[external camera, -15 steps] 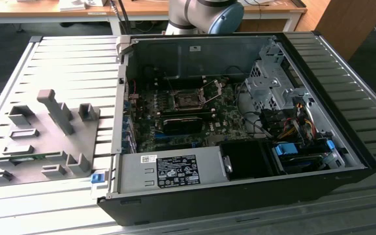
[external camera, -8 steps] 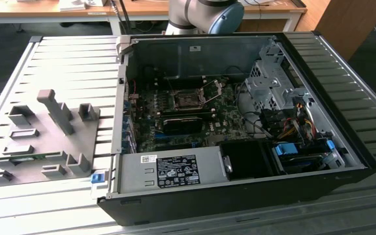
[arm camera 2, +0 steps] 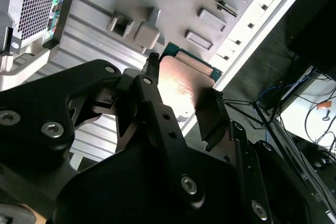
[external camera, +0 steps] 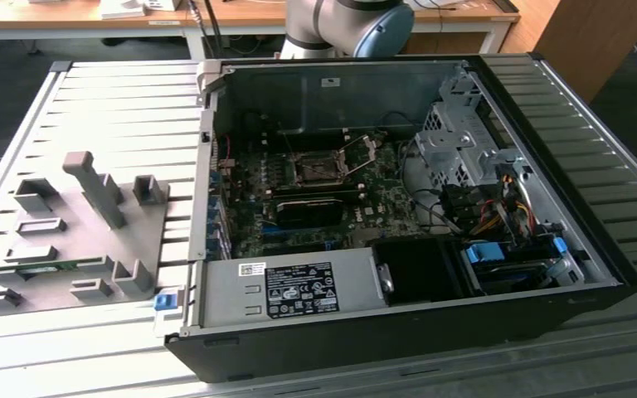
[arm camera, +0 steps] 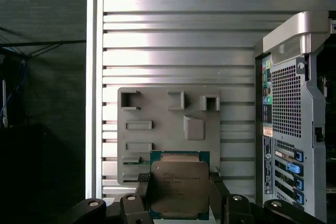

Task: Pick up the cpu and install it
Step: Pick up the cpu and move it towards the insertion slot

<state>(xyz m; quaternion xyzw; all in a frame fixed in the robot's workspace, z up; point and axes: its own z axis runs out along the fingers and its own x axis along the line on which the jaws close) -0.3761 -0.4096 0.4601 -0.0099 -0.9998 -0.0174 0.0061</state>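
Cpu [arm camera: 179, 190]: metal lid faces the camera in the first wrist view, green edge visible around it. It is clamped between the two dark fingers [arm camera: 217, 195] of the gripper [arm camera: 179, 200], one on each opposite side, clear of any surface. Behind it lies the grey tray [arm camera: 163, 116] on the slatted table [arm camera: 173, 35]. The computer case [arm camera: 286, 114] stands beside the tray. In the exterior view the case is open, with the motherboard socket [external camera: 316, 168] exposed.

We see the arm [external camera: 335, 25] cut off by the exterior view's top edge. In the first wrist view the claw [arm camera: 181, 183] hides the cpu's [arm camera: 179, 195] sides, and the cpu covers part of the grey tray [arm camera: 157, 109].
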